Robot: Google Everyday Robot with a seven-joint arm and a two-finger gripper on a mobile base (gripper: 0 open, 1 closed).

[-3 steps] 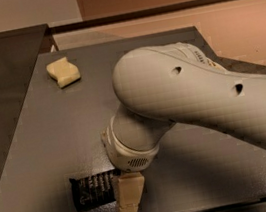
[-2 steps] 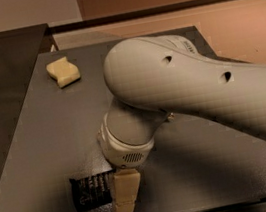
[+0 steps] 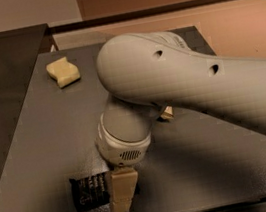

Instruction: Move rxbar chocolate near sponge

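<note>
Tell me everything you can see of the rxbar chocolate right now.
The rxbar chocolate is a small flat black wrapper with white print, lying flat near the front edge of the dark table. Its right end is hidden behind the gripper, which stands right at it; contact cannot be told. The sponge lies far off, back left.

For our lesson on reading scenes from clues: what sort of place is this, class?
Likely a robot test station, perhaps in a lab: a dark table carrying a sponge and an rxbar chocolate, with a robot arm whose gripper sits over the bar at the front edge.
</note>
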